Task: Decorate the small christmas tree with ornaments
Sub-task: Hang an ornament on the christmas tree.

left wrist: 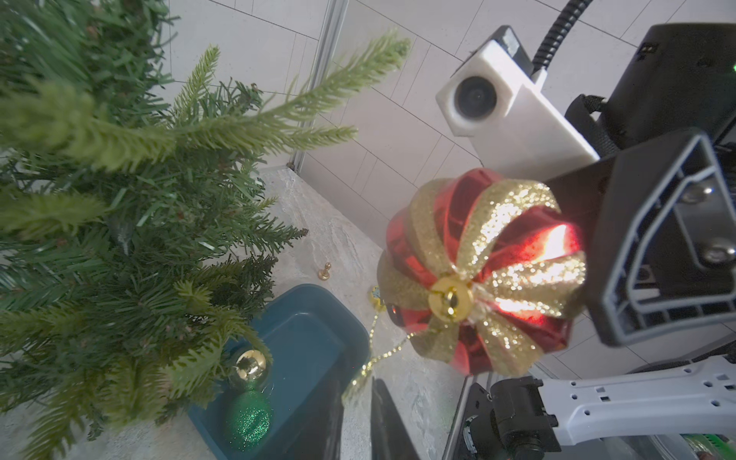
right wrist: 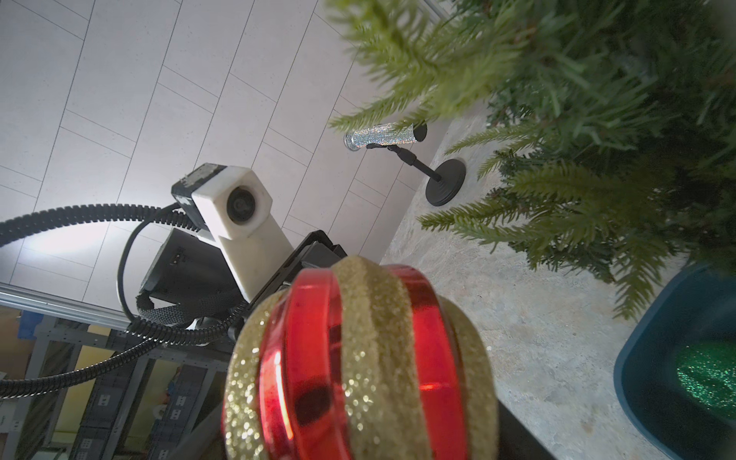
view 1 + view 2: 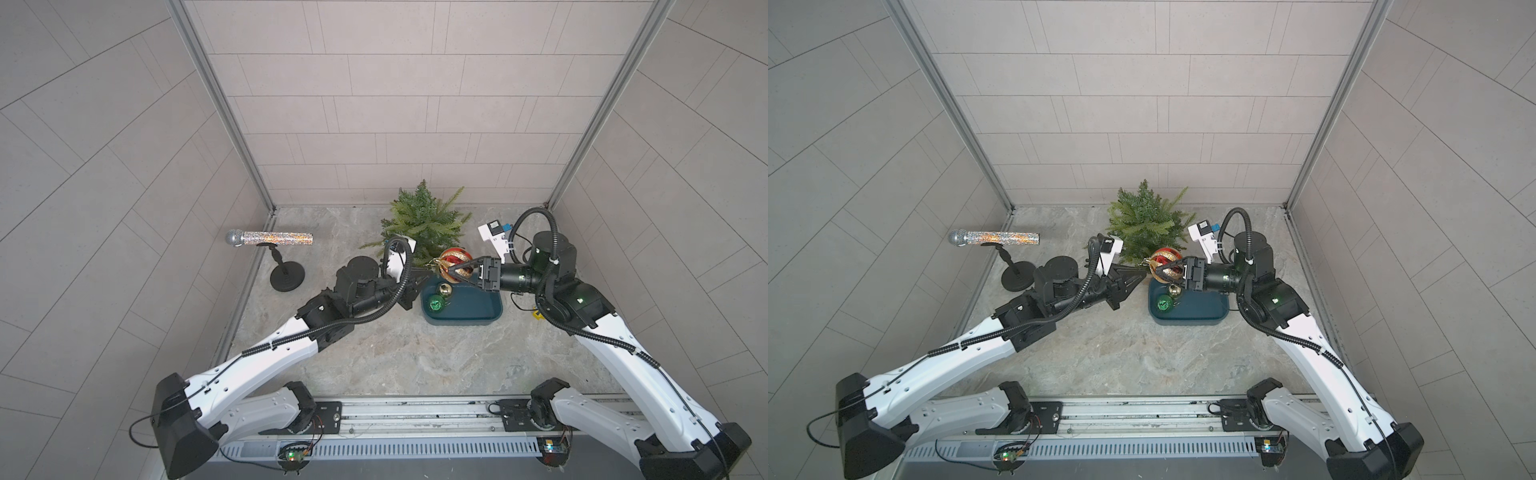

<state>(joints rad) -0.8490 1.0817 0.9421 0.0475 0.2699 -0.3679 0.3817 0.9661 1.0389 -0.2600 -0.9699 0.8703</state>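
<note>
Holding: right tool (image 3: 454,271) clamps striped ornament (image 3: 453,257) above tray (image 3: 461,320) rim, beside tree (image 3: 424,220).
Cord: gold cord (image 1: 388,352) lies between left tool (image 1: 357,402) narrow jaws; pinch unclear.
Tray: gold ball (image 3: 445,289), green ball (image 3: 436,303) inside.
Tree: tabletop's (image 3: 374,353) back.

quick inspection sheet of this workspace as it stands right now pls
surface: marbled grey tabletop, no spills seen
job's things: small tree upright at the back; red and gold ball held above the blue tray; gold ball and green glitter ball lie in the tray
clutter: glitter microphone on a black stand; small gold piece loose on the tabletop
grippers: right gripper shut on the red and gold ball; left gripper at its gold cord, grip unclear
cables: black ribbed hoses on both arms, no snag seen
surroundings: grey tiled walls on three sides
</note>
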